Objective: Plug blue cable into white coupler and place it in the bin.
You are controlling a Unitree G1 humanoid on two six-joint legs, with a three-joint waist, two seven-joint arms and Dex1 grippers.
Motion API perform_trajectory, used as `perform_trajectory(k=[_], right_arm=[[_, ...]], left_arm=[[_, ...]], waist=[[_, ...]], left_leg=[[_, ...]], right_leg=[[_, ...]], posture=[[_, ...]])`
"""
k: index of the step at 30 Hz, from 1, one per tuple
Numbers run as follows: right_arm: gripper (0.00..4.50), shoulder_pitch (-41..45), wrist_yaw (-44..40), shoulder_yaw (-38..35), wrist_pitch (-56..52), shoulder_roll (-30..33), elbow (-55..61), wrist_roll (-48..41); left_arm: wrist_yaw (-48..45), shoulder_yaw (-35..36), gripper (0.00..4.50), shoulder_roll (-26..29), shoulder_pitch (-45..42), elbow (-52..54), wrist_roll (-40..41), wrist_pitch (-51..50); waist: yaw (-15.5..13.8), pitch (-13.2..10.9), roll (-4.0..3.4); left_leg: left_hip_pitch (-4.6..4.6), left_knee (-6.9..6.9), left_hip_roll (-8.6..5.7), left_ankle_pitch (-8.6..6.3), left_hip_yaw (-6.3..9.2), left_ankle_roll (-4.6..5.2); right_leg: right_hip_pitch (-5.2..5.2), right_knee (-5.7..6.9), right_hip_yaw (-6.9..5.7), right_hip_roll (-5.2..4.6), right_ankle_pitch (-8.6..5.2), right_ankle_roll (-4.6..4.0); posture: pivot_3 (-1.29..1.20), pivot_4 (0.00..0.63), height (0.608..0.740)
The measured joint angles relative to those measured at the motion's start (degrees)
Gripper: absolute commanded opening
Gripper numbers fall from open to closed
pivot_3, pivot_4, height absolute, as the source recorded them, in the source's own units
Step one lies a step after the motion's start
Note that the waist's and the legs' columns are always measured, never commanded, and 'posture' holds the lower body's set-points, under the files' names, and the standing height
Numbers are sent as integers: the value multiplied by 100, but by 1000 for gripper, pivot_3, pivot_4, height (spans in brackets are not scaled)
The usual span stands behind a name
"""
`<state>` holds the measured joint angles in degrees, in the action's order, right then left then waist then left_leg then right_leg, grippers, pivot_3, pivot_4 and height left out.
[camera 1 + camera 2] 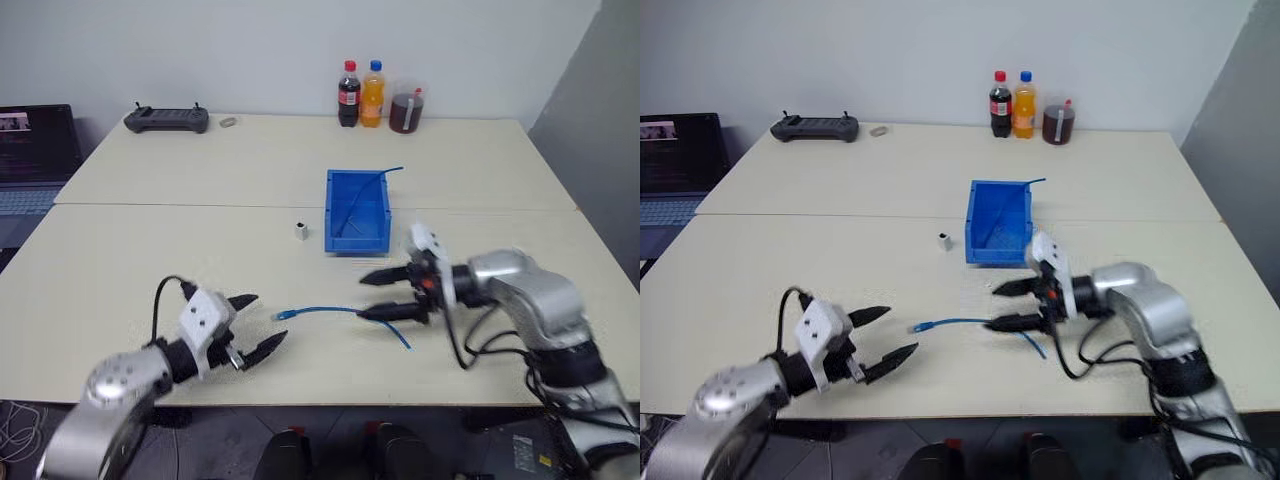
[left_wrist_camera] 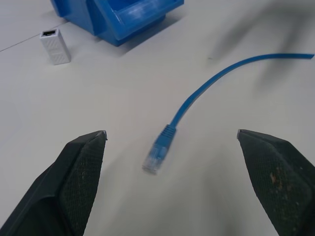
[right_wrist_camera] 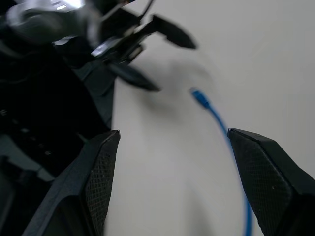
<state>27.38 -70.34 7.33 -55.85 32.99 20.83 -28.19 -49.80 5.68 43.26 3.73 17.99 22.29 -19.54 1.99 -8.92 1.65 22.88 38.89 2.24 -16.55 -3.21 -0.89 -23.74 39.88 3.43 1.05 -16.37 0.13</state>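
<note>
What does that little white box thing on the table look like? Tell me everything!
The white coupler is a tiny boxy block that looks like plastic, with ribbed sides and a dark socket opening on its top end. It stands upright on the pale table, just beside the blue bin, not touching it. Nothing holds it or is plugged into it.

I read the table as smooth, matt cream laminate. The bin at frame centre is glossy blue plastic. The blue cable has a smooth rubbery jacket and a clear plastic plug. The white coupler looks like ribbed matt plastic. My left gripper has black fingers with a finely textured, matt face.
</note>
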Motion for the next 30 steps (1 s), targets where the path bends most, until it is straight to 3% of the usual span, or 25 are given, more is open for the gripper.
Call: perform_trajectory(k=[3, 7, 10, 16, 27, 30], right_arm=[[3720, -315, 169, -44, 28, 319, 464, -65], [3720, -446, 757, -126, 24, 218, 531, -88], [3764, -479, 1130, -284, -29, 196, 557, -191], [3764, -676, 1768, -556, -105, 207, 741, -281], [3764, -884, 2082, -619, -7, 296, 813, -476], [3764, -871, 2099, -619, 49, 285, 755, -511]], left_arm=[[-905, -493, 4500, 120, -707, -1010, -105, 275], [-1794, -1023, 4500, 123, -1605, -2303, -376, 691], [-2208, -1209, 4076, 123, -2063, -2916, -584, 1057], [-2616, -1294, 2688, 65, -2418, -3747, -820, 1860], [-2870, -1238, 462, 98, -2153, -3505, -742, 1816], [-2942, -1201, 237, 202, -2064, -3441, -705, 1748]], waist=[[52, -1, 2], [56, -2, 4], [46, -2, 5], [39, -2, 4], [37, 0, 6], [45, 0, 6]], left_leg=[[-3, 0, 3, 0, -5, 0], [2, 2, 5, 1, 1, -1], [5, 1, 4, 1, -2, -1], [6, 1, 7, 0, -6, -1], [4, 2, 8, 0, -4, -1], [3, 2, 9, 0, -4, -1]], right_leg=[[0, -2, 2, 5, -1, 1], [-3, 1, 3, 15, -1, 1], [-3, -2, 7, 14, -1, 1], [-4, -2, 13, 13, -2, 1], [-2, -1, 11, 13, -2, 3], [-2, 0, 11, 14, -2, 3]], posture=[[0, 150, 740], [0, 150, 740], [0, 150, 740], [0, 150, 740], [0, 150, 740], [0, 150, 740]])
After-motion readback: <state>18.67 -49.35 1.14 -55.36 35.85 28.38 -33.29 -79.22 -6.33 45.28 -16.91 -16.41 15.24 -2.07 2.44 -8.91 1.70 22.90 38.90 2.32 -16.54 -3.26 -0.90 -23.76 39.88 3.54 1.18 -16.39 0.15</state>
